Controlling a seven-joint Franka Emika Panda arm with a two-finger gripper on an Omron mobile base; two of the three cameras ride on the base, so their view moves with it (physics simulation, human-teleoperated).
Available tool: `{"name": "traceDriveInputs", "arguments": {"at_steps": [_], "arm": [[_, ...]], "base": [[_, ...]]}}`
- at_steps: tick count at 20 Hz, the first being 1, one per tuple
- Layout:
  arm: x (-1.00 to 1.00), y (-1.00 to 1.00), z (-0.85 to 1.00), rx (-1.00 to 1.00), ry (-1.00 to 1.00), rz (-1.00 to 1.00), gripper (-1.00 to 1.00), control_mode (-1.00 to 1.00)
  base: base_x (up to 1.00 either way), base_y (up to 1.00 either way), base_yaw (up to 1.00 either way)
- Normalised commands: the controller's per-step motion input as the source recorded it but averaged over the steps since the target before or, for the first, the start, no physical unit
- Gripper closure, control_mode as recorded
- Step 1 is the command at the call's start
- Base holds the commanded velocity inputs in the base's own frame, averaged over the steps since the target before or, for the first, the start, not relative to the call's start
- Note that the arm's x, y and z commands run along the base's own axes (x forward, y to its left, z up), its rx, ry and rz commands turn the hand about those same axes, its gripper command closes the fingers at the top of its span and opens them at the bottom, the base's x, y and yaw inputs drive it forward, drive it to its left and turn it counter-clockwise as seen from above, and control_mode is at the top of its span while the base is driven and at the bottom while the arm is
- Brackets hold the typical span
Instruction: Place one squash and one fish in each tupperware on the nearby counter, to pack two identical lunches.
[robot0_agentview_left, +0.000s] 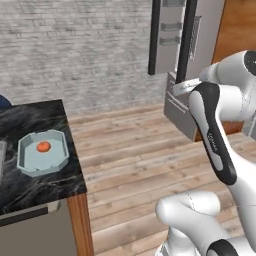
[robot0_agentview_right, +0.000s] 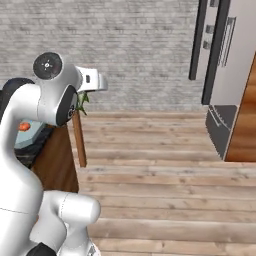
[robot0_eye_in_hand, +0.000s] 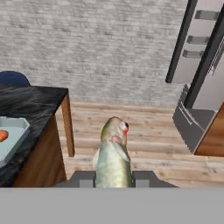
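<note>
on the black counter (robot0_agentview_left: 45, 187) a tupperware (robot0_agentview_left: 30, 165) holds one squash (robot0_agentview_left: 43, 146); claw (robot0_eye_in_hand: 113, 179) clamped on a fish (robot0_eye_in_hand: 113, 157).

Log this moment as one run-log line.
hand: shut on fish, carried above the floor | tupperware: on counter, holds one squash | fish not yet placed

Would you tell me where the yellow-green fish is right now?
In the hand view, the fish stands clamped in the pincer over the wooden floor, right of the counter.
</note>
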Motion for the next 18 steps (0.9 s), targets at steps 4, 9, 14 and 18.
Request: {"name": "traceDriveInputs", "arguments": {"at_steps": [4,9,14,18], "arm": [[0.00,0.00,0.00,0.00,0.00,0.00,1.00,1.00],[0.00,0.00,0.00,0.00,0.00,0.00,1.00,1.00],[0.00,0.00,0.00,0.00,0.00,0.00,1.00,1.00],[0.00,0.00,0.00,0.00,0.00,0.00,1.00,1.00]], "base": [[-0.19,1.00,0.00],[-0.04,1.00,0.00],[0.00,1.00,0.00],[0.00,0.91,0.00]]}}
